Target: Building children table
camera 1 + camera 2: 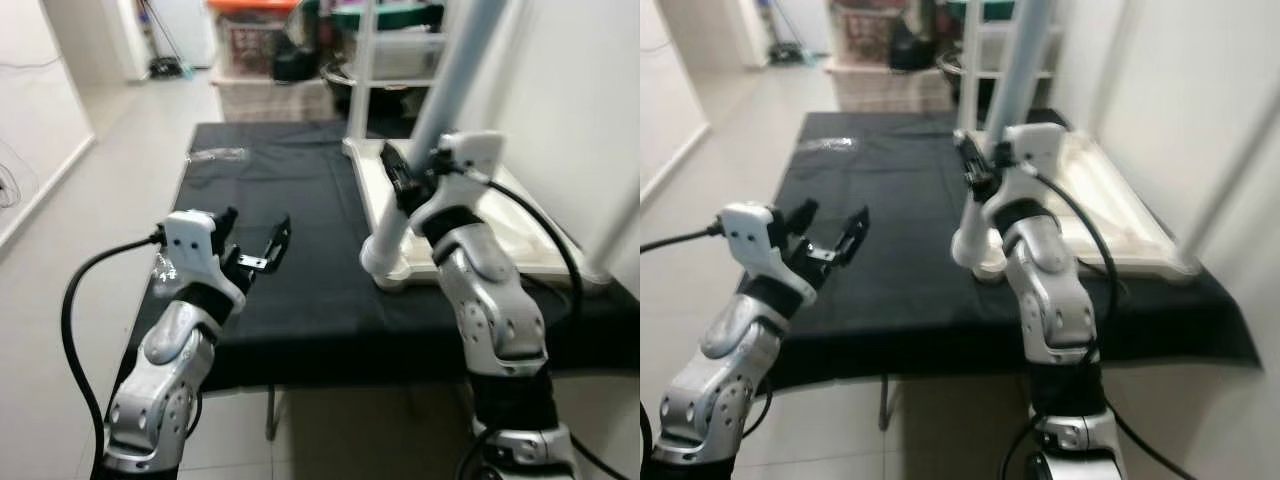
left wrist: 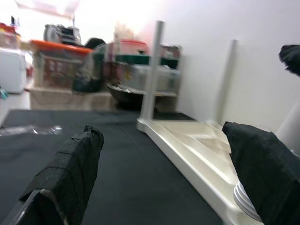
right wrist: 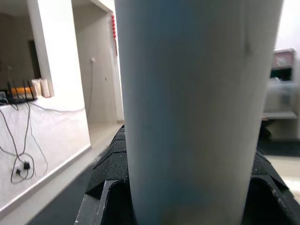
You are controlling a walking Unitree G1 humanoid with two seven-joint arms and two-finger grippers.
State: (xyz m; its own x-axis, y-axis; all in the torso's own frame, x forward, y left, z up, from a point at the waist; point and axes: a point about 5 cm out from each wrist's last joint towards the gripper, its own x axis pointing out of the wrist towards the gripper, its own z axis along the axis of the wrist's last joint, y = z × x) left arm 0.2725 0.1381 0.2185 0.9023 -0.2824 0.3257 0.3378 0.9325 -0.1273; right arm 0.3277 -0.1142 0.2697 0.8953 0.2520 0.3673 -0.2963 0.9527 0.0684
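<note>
Right gripper [image 1: 405, 180] apparently clamped round upright table leg [image 1: 440, 110] on upturned tabletop [image 1: 520, 240], left gripper [image 1: 262, 245] spread open, empty, well aside.

We see soft, even indoor light; the head views blur slightly, the wall glares white beside the left wrist, and the nearest pole [image 3: 197, 108] looks unfocused.

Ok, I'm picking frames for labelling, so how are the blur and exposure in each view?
Left eye view: soft; shelf clutter behind hazy. Right eye view: similar blur, wall pale and washed. Left wrist view: ceiling and wall blown out, black fingers fairly sharp, upturned white table soft. Right wrist view: table leg very close and blurred, the room beside it sharper.
</note>
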